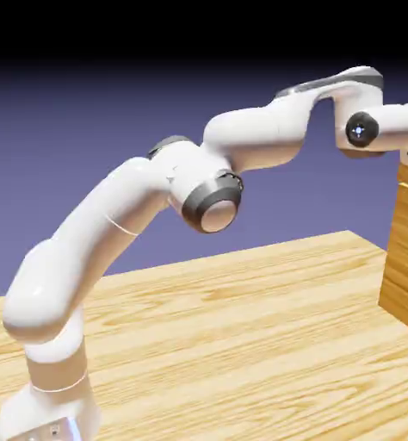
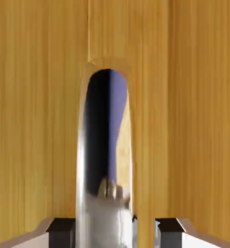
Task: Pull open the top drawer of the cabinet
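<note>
**Gripper open around the drawer handle**

So the gripper (image 2: 115, 231) has its jaws open around the shiny handle (image 2: 105, 160), which sits dead center on the top drawer (image 2: 34, 121). The cabinet (image 1: 405, 250) stands on the table (image 1: 242, 336).

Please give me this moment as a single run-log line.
phase: grasping | gripper: open around handle | top drawer: not visibly pulled out | arm: reaching to cabinet at exterior view's right
</note>
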